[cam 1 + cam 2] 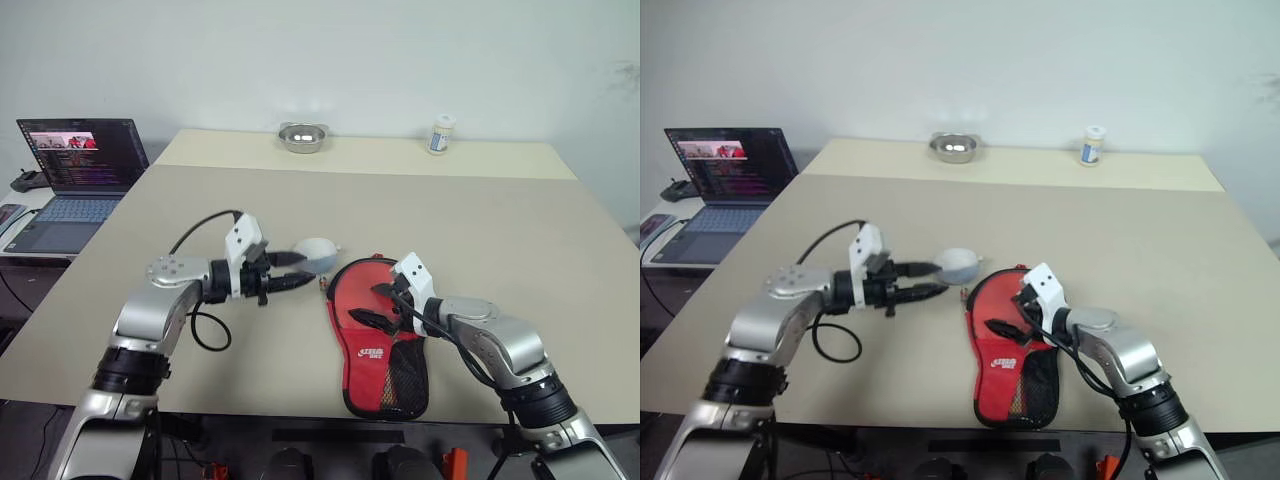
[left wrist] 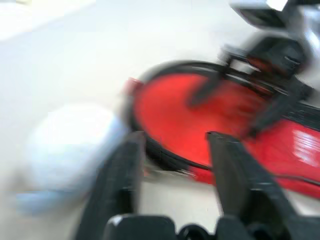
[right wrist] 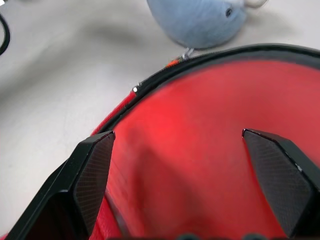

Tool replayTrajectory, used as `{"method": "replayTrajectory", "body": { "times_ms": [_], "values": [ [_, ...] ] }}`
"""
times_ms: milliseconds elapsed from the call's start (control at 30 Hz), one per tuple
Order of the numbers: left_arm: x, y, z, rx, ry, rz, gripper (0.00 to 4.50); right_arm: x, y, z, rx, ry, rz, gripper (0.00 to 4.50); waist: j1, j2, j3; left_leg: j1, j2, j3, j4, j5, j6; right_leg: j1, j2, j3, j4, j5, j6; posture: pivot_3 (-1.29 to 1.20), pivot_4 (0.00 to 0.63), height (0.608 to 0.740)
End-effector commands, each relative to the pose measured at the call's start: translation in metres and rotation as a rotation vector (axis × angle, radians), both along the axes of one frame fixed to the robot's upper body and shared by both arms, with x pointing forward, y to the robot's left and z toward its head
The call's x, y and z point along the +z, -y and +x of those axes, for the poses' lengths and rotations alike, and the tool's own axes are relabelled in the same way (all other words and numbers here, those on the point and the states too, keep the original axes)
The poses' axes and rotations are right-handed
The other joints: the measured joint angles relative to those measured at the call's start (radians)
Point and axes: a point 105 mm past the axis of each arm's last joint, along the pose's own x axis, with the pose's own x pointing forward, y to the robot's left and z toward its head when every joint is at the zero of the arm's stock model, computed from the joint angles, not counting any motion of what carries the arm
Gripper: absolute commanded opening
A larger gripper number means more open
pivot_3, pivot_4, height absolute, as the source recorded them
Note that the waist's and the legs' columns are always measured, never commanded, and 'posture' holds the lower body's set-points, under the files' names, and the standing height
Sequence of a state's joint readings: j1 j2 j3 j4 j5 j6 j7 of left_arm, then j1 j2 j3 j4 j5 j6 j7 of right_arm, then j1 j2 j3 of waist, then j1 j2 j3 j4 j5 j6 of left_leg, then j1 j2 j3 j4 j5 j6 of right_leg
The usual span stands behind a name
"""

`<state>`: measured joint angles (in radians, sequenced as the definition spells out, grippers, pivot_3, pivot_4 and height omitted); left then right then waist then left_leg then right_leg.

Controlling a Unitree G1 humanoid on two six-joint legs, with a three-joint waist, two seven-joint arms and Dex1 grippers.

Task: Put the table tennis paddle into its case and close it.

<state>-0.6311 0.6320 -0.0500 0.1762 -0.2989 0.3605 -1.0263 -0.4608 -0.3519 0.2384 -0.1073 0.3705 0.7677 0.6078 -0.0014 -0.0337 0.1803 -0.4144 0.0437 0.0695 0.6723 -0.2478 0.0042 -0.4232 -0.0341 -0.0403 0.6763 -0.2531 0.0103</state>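
1. Left wrist view is smearing: the case point(image 2: 200, 120) and the pale round thing point(image 2: 70, 145) beside it are showing no readable detail.
2. Right gripper point(image 1: 385, 305) is covering part of the case's round end.
3. Laptop point(image 1: 70, 180) is getting cut off by the frame edge; screen text too small to read.
4. Label on the jar point(image 1: 441, 134) at the desk's far edge is unreadable.

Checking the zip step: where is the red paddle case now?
The red paddle-shaped case lies at the table's near edge, under the right gripper, beside a pale blue plush.
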Motion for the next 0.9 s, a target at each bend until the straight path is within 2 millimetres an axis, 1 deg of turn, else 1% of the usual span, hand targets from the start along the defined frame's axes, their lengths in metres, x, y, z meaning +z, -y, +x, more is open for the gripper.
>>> {"method": "replayTrajectory", "body": {
  "times_ms": [33, 100, 167, 267, 367, 467, 533, 633, 733, 767, 800, 900],
  "values": [
    [0.011, 0.003, 0.017, 0.044, 0.090, 0.046, 3.58, 0.004, -0.004, 0.001, 0.016, 0.048, -0.023, 4.50, -0.001, 0.000, 0.000, 0.000, 0.000, 0.000, 0.000, 0.000, 0.000, 0.000, 0.000, 0.000, 0.000, 0.000, 0.000, 0.00, 0.150, 0.740],
    [0.011, 0.008, 0.026, 0.045, 0.091, 0.055, 4.25, 0.003, -0.005, 0.000, 0.018, 0.050, -0.027, 4.50, -0.001, 0.000, 0.000, 0.000, 0.000, 0.000, 0.000, 0.000, 0.000, 0.000, 0.000, 0.000, 0.000, 0.001, -0.001, 0.00, 0.150, 0.740],
    [0.007, 0.014, 0.033, 0.032, 0.072, 0.059, 4.25, 0.005, -0.006, 0.000, 0.017, 0.052, -0.023, 4.50, -0.001, 0.000, 0.000, 0.000, 0.000, 0.000, 0.000, 0.000, 0.000, 0.000, 0.000, 0.000, 0.000, 0.001, -0.001, 0.00, 0.150, 0.740],
    [-0.015, 0.018, 0.046, 0.036, -0.029, 0.093, 4.25, 0.012, -0.010, -0.001, 0.011, 0.077, -0.013, 4.50, -0.001, 0.000, 0.000, 0.000, 0.000, 0.000, 0.001, 0.000, 0.000, 0.000, 0.000, 0.000, 0.001, 0.001, -0.001, 0.00, 0.150, 0.740],
    [-0.031, 0.018, 0.054, 0.056, -0.088, 0.113, 4.25, 0.017, -0.011, 0.000, -0.004, 0.103, -0.013, 4.50, -0.004, 0.000, 0.000, 0.000, 0.000, 0.001, 0.002, 0.000, 0.000, 0.000, 0.001, 0.000, 0.002, 0.001, -0.001, 0.00, 0.150, 0.740],
    [-0.043, 0.019, 0.058, 0.064, -0.136, 0.123, 4.25, 0.024, -0.011, -0.001, -0.009, 0.128, -0.014, 4.50, -0.004, 0.000, 0.000, -0.001, 0.001, 0.001, 0.003, 0.000, 0.000, -0.001, 0.001, 0.000, 0.002, 0.001, -0.001, 0.00, 0.150, 0.740],
    [-0.047, 0.019, 0.059, 0.066, -0.150, 0.128, 4.25, 0.027, -0.011, -0.002, -0.013, 0.138, -0.014, 4.50, -0.004, 0.000, 0.000, -0.001, 0.001, 0.000, 0.003, 0.000, 0.000, -0.001, 0.001, 0.000, 0.002, 0.001, -0.001, 0.00, 0.150, 0.740],
    [-0.048, 0.022, 0.060, 0.068, -0.161, 0.107, 3.73, 0.034, -0.011, -0.002, -0.025, 0.159, -0.009, 4.50, -0.003, 0.000, 0.000, -0.002, 0.000, 0.000, 0.003, 0.000, 0.000, -0.001, 0.001, 0.000, 0.002, 0.001, -0.001, 0.00, 0.150, 0.740],
    [-0.047, 0.024, 0.060, 0.056, -0.166, 0.096, 2.76, 0.034, -0.012, -0.002, -0.032, 0.158, -0.012, 4.50, -0.003, 0.000, 0.000, -0.001, 0.000, 0.000, 0.003, 0.000, 0.000, -0.001, 0.000, 0.000, 0.002, 0.001, -0.001, 0.00, 0.150, 0.740],
    [-0.047, 0.025, 0.060, 0.055, -0.168, 0.092, 2.46, 0.031, -0.011, -0.001, -0.039, 0.150, -0.021, 4.50, -0.003, 0.000, 0.000, -0.001, 0.000, 0.000, 0.003, 0.000, 0.000, -0.001, 0.000, 0.000, 0.002, 0.001, -0.001, 0.00, 0.150, 0.740],
    [-0.046, 0.026, 0.060, 0.052, -0.169, 0.089, 2.05, 0.027, -0.011, 0.000, -0.047, 0.142, -0.034, 4.50, -0.003, 0.000, 0.000, -0.001, 0.000, 0.000, 0.003, 0.000, 0.000, -0.001, 0.000, 0.000, 0.002, 0.001, -0.001, 0.00, 0.150, 0.740],
    [-0.044, 0.030, 0.060, 0.048, -0.172, 0.074, 1.13, 0.014, -0.007, 0.002, -0.062, 0.108, -0.071, 4.50, -0.001, 0.000, 0.000, -0.002, 0.000, 0.000, 0.004, 0.000, 0.000, -0.001, 0.000, 0.000, 0.002, 0.001, -0.001, 0.00, 0.150, 0.740]
  ]
}}
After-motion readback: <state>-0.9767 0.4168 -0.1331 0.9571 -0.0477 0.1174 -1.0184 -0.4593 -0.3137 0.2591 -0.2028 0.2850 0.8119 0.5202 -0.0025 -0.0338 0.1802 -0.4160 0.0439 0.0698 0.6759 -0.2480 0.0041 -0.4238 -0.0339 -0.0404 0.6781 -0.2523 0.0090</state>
